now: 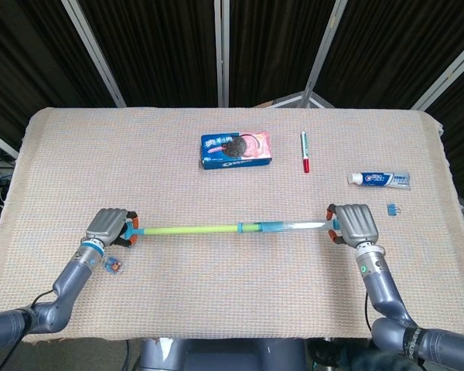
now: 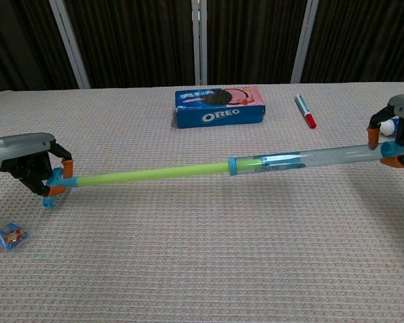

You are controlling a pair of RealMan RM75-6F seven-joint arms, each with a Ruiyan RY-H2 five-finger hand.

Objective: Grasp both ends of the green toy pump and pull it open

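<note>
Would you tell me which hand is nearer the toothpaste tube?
Right. The right hand sits just below the toothpaste tube; the left hand is across the table, holding the pump's other end.

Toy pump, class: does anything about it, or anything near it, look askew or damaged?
Nothing stands out. The green toy pump is drawn out straight and whole between the left hand and right hand, slightly raised at the right. A small blue packet lies flat nearby.
</note>
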